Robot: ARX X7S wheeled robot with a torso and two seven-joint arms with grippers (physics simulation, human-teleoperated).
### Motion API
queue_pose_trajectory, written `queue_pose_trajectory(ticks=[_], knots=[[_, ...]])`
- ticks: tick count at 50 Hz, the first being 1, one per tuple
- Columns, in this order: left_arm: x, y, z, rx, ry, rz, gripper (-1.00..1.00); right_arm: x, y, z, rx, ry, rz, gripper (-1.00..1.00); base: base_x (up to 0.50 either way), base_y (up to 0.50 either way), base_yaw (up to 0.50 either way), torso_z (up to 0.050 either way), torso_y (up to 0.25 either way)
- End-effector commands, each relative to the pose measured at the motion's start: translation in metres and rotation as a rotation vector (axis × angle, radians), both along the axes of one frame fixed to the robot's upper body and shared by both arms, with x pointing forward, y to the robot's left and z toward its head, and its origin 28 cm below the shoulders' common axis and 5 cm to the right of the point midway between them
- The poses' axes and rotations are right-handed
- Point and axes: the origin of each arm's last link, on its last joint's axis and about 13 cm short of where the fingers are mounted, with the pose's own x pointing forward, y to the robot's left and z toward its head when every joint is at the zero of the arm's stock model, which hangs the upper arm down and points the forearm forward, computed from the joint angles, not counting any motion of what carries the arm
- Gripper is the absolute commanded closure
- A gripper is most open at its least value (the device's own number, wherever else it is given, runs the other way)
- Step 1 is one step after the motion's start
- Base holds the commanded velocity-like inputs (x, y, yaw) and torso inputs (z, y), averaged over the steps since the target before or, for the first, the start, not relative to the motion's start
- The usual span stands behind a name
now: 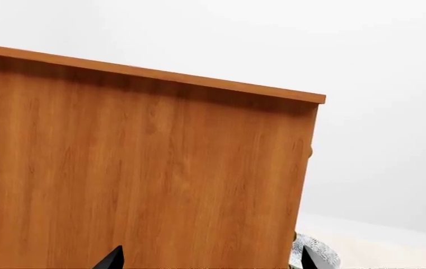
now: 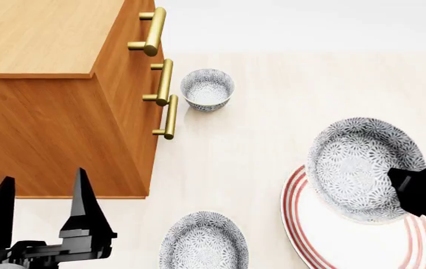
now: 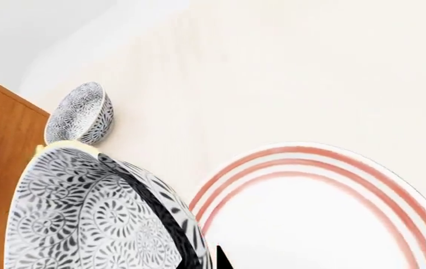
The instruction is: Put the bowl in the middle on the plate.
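The bowl (image 2: pixel 358 165), white with dense blue-grey floral speckle, hangs tilted over the far part of the plate (image 2: pixel 332 246). My right gripper (image 2: pixel 405 184) is shut on the bowl's right rim. In the right wrist view the bowl (image 3: pixel 85 218) fills the near side, with one finger inside its wall and one outside, where my right gripper (image 3: pixel 201 255) pinches it. Beside it lies the red-ringed plate (image 3: pixel 332 224). My left gripper (image 2: pixel 41 210) stands open and holds nothing, near the cabinet's side. In the left wrist view, my left gripper (image 1: pixel 209 262) faces that wood panel.
A wooden cabinet (image 2: pixel 41 117) with brass handles (image 2: pixel 166 83) fills the left. One look-alike bowl (image 2: pixel 207 89) sits far back by the handles, its edge (image 1: pixel 321 252) showing past the cabinet (image 1: pixel 138 168) in the left wrist view, and another is near the front.
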Motion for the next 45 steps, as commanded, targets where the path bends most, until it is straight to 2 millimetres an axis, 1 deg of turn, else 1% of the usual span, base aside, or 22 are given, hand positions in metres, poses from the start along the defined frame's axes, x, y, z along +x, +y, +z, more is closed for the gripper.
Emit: queue_pose_trajectory(ticks=[1, 12, 18, 28, 32, 39, 45], knots=[[0.0, -0.001, -0.001, 0.003, 0.004, -0.003, -1.0, -0.018, -0.018, -0.01, 0.025, 0.001, -0.089, 1.0, 0.0, 0.0, 0.0, 0.0, 0.0], [0.001, -0.001, -0.002, 0.004, 0.007, -0.003, -1.0, -0.022, -0.024, -0.02, 0.04, 0.013, -0.118, 1.0, 0.0, 0.0, 0.0, 0.0, 0.0], [0.002, -0.001, -0.003, 0.005, 0.008, -0.005, -1.0, -0.017, -0.026, -0.026, 0.055, 0.009, -0.122, 1.0, 0.0, 0.0, 0.0, 0.0, 0.0], [0.002, -0.001, -0.003, 0.005, 0.009, -0.001, -1.0, 0.0, -0.026, -0.036, 0.075, -0.005, -0.114, 1.0, 0.0, 0.0, 0.0, 0.0, 0.0], [0.001, -0.001, -0.002, 0.004, 0.006, -0.001, -1.0, 0.002, -0.026, -0.039, 0.078, -0.006, -0.112, 1.0, 0.0, 0.0, 0.0, 0.0, 0.0], [0.002, 0.0, -0.002, 0.003, 0.006, 0.004, -1.0, 0.008, -0.027, -0.055, 0.099, 0.009, -0.119, 1.0, 0.0, 0.0, 0.0, 0.0, 0.0], [0.002, 0.0, -0.001, 0.003, 0.005, 0.003, -1.0, 0.007, -0.029, -0.062, 0.107, 0.016, -0.127, 1.0, 0.0, 0.0, 0.0, 0.0, 0.0]])
